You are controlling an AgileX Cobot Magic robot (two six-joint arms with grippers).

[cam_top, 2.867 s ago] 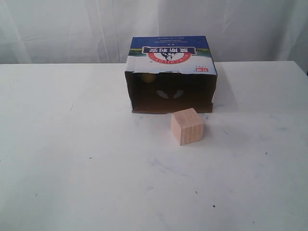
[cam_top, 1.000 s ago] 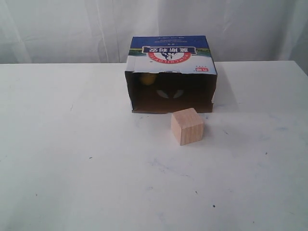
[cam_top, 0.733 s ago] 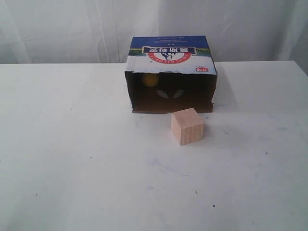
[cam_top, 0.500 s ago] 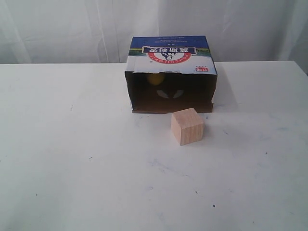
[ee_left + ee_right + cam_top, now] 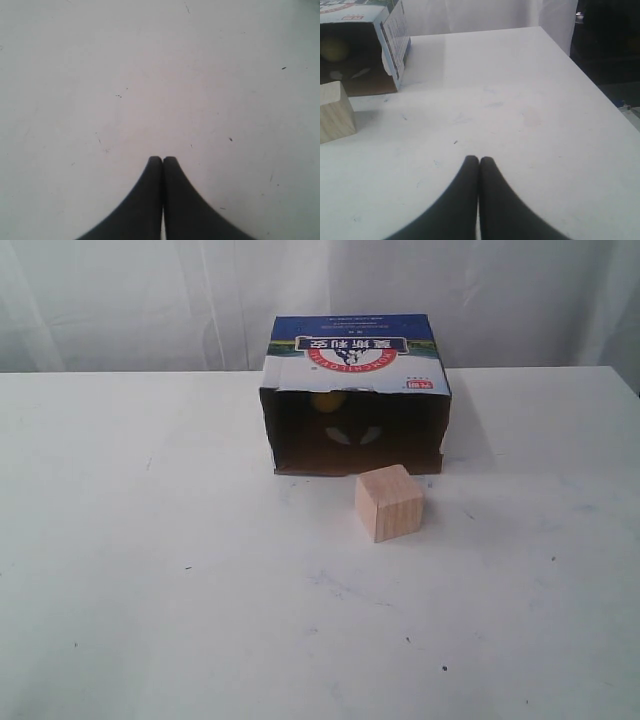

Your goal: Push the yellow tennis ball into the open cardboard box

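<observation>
The open cardboard box [image 5: 355,350] lies at the back middle of the table, its dark opening facing the front. The yellow tennis ball [image 5: 326,402] sits inside it, deep in the shadow near the back wall, left of centre. The right wrist view also shows the box [image 5: 395,30] and, dimly, the ball [image 5: 334,49] inside it. Neither arm appears in the exterior view. My left gripper [image 5: 162,159] is shut over bare table, holding nothing. My right gripper [image 5: 479,159] is shut too, well away from the box.
A pale wooden cube [image 5: 389,502] stands just in front of the box mouth, right of centre; the cube [image 5: 335,112] also shows in the right wrist view. The white table [image 5: 150,570] ends at an edge [image 5: 600,85] beyond my right gripper. A white curtain hangs behind.
The ball has rolled a little to the right inside the box, along the back wall. The box, the cube and both grippers have stayed put.
</observation>
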